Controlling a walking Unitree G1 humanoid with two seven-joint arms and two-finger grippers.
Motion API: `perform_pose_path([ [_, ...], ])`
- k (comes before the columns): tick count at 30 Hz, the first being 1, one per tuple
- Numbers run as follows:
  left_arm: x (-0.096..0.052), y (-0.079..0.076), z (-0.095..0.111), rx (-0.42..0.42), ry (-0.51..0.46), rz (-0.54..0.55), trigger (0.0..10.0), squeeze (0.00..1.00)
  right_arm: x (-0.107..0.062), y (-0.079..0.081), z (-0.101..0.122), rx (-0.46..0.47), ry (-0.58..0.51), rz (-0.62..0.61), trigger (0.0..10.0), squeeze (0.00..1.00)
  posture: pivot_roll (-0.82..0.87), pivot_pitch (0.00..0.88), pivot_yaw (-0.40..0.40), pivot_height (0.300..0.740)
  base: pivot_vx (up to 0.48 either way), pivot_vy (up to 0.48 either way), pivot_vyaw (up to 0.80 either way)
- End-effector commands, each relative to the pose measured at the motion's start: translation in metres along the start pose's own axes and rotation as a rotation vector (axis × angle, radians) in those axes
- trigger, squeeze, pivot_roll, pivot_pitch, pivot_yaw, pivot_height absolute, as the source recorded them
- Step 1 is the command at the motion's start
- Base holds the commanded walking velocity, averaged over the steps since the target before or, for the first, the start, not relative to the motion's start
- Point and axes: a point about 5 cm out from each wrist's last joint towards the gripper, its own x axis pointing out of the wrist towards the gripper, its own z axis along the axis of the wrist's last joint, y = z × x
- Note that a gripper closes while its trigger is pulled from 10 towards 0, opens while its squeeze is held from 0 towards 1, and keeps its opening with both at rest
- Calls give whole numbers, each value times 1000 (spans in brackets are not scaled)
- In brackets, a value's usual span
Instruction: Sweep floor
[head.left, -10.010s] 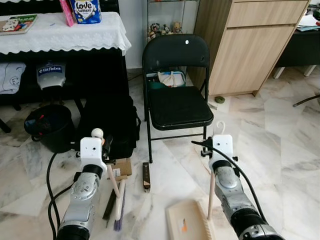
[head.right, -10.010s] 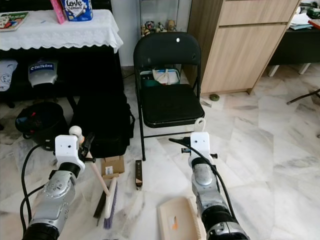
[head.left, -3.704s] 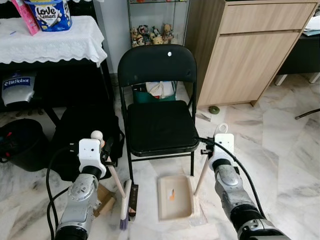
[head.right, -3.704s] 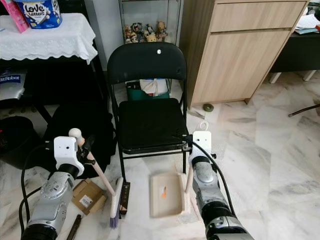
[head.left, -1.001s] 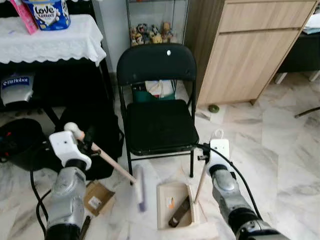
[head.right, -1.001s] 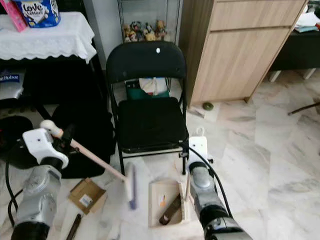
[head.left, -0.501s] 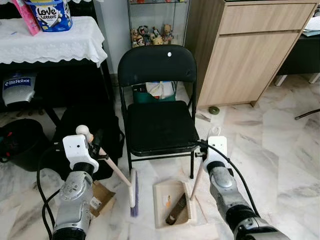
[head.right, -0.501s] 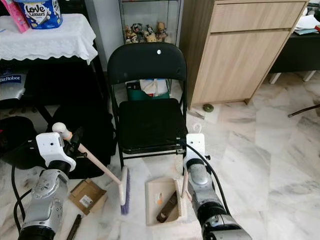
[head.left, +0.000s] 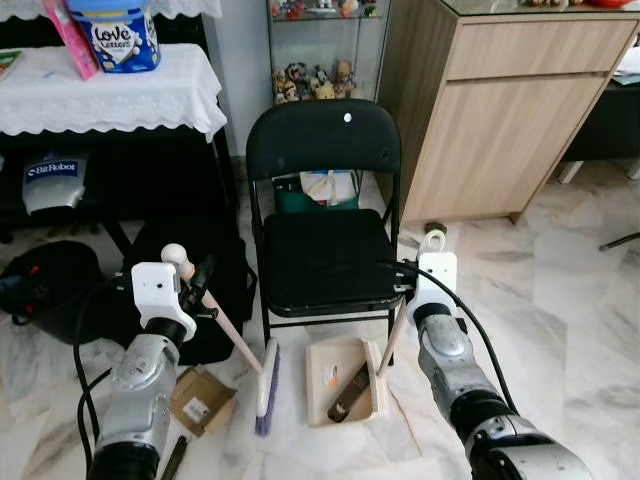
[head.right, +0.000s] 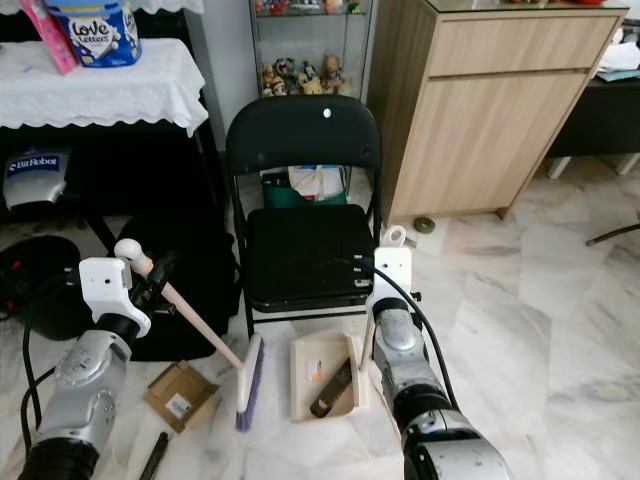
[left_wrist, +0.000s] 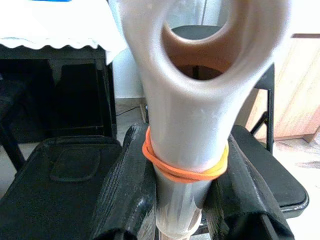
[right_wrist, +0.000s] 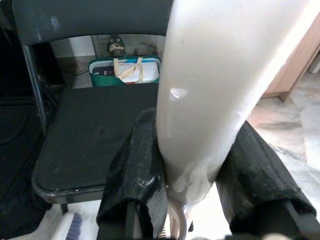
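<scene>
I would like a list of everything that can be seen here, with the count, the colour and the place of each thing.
Broom: 1, pale handle, purple bristles, head on floor left of dustpan.
Dustpan: 1, cream, on floor before chair.
Dark bar: 1, brown-black, lying in dustpan.
Folding chair: 1, black, centre.
Cardboard box: 1, brown, on floor left of broom.
Bag: 1, black, on floor left of chair.
Bucket: 1, black, far left.
Table with lace cloth: 1, white, upper left.
Tub: 1, blue-white, on table.
Cabinet: 1, wood, right.
Left gripper: fingers shut on broom handle.
Right gripper: fingers shut on dustpan handle.
</scene>
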Motion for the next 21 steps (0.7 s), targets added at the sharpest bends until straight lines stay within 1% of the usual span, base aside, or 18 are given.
perform_pose_path([
  [1, 5, 8, 10, 26, -34, 20, 10000, 0, 5, -3, 13, 15, -44, -18, 10000, 0, 49, 0, 17, 740, 0, 0, 0],
  [3, 4, 11, 9, 20, -31, 39, 10000, 0, 7, -7, 16, 21, -56, -36, 10000, 0, 44, 0, 22, 740, 0, 0, 0],
  [6, 4, 11, 9, 11, -33, 38, 10000, 0, 8, -12, 19, 23, -64, -48, 10000, 0, 43, 0, 22, 740, 0, 0, 0],
  [12, 3, 13, 8, -5, -52, 73, 10000, 0, 9, -20, 19, 13, -62, -63, 10000, 0, 80, 0, -9, 740, 0, 0, 0],
  [19, 1, 9, 6, -19, -53, 92, 10000, 0, 7, -26, 21, -6, -88, -63, 10000, 0, 70, 0, -22, 740, 0, 0, 0],
  [21, -2, 9, 1, -20, -36, 94, 10000, 0, 6, -28, 19, -10, -89, -64, 10000, 0, 58, 0, -17, 740, 0, 0, 0],
])
